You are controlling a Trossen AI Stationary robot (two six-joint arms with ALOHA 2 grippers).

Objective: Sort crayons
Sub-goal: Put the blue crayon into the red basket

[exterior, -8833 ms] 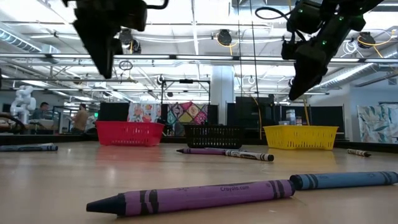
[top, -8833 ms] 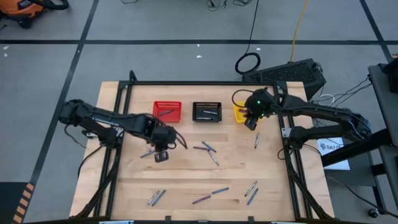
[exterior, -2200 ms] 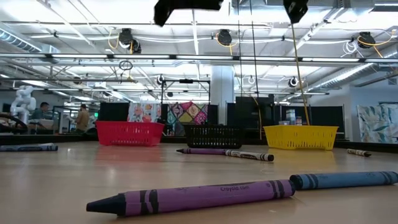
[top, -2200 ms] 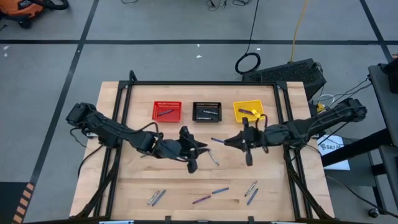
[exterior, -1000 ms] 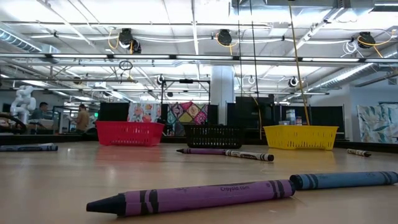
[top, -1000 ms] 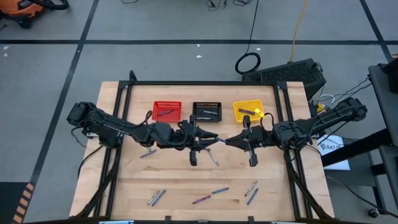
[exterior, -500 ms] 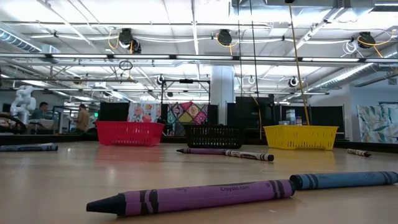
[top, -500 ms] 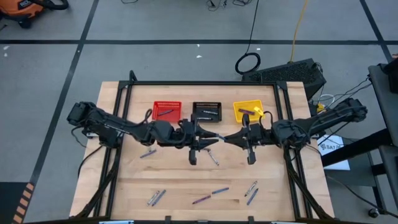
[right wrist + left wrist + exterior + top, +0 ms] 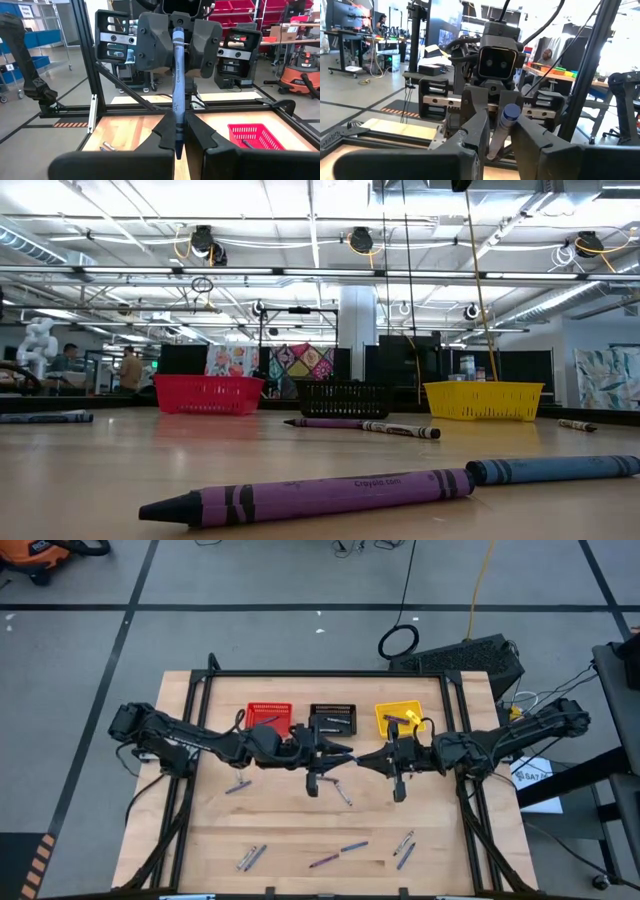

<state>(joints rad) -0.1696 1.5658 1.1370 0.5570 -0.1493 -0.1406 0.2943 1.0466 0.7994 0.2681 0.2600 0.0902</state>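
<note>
Both grippers face each other high over the table's middle. My right gripper point(image 9: 176, 132), also point(image 9: 365, 758), is shut on a blue crayon point(image 9: 176, 85). The crayon reaches across to my left gripper point(image 9: 177, 42), also point(image 9: 345, 753). The left gripper is open, one finger on either side of the crayon's flat end point(image 9: 510, 114), with a narrow gap showing. Other crayons lie flat on the table, such as a purple one point(image 9: 310, 497) and a blue one point(image 9: 555, 470). My right gripper pinches the blue crayon near its pointed end point(image 9: 176, 140) between its two fingers. The fingers come level from the table's right side, and the crayon runs on along their line. The crayon is lifted clear of the table, its other end between the left gripper's fingers.
A red basket point(image 9: 268, 718), a black basket point(image 9: 332, 719) and a yellow basket point(image 9: 398, 720) stand in a row at the far side, crayons inside. Loose crayons lie at the near side point(image 9: 340, 852), point(image 9: 252, 857), point(image 9: 404, 845) and below the grippers point(image 9: 343, 795).
</note>
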